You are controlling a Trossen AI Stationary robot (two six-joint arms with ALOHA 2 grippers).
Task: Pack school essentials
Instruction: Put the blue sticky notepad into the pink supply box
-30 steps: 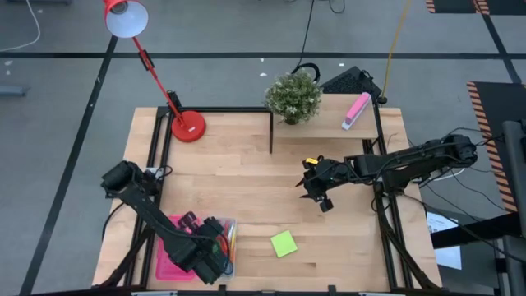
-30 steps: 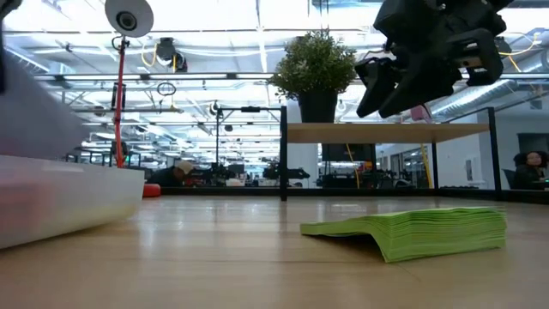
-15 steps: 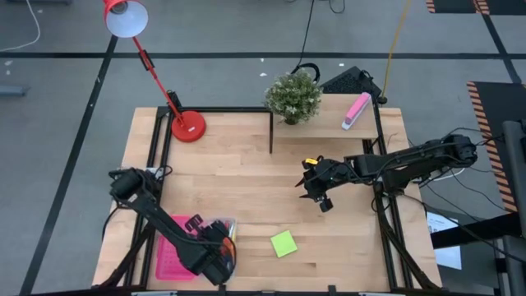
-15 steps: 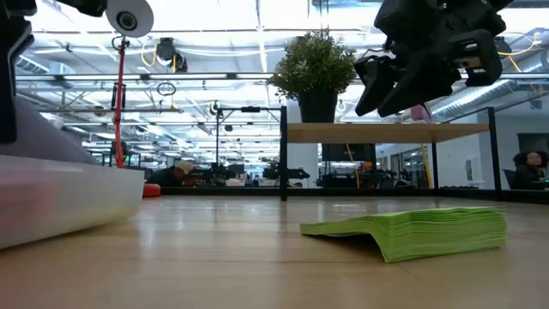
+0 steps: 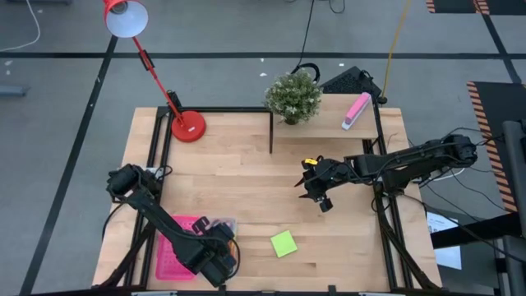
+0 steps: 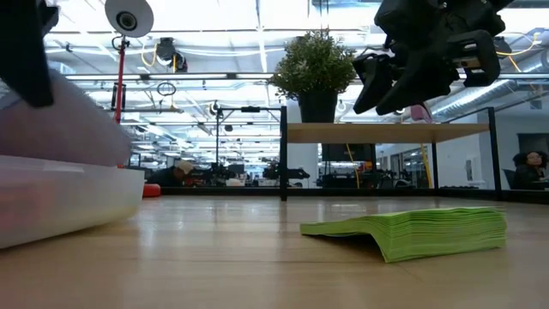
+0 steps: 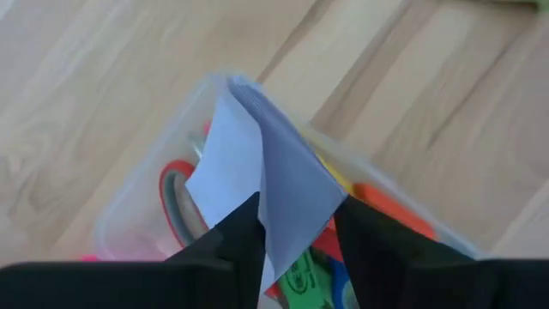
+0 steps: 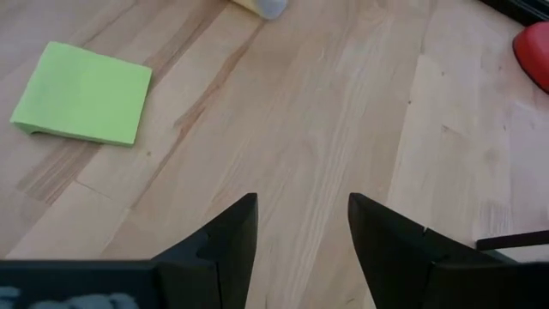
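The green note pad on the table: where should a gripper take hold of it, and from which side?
The green note pad lies flat and alone on the wood. Probably best to come straight down and pinch two opposite edges. In the low view one corner lifts slightly, giving a finger some room underneath.

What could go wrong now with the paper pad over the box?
The left hand is open and not pinching the pale-blue note pad, so it might slip or fan open. The clear box already looks crowded with scissors and pens, so the pad may catch on them and stick out. The green note pad lies apart on the table and could get forgotten.
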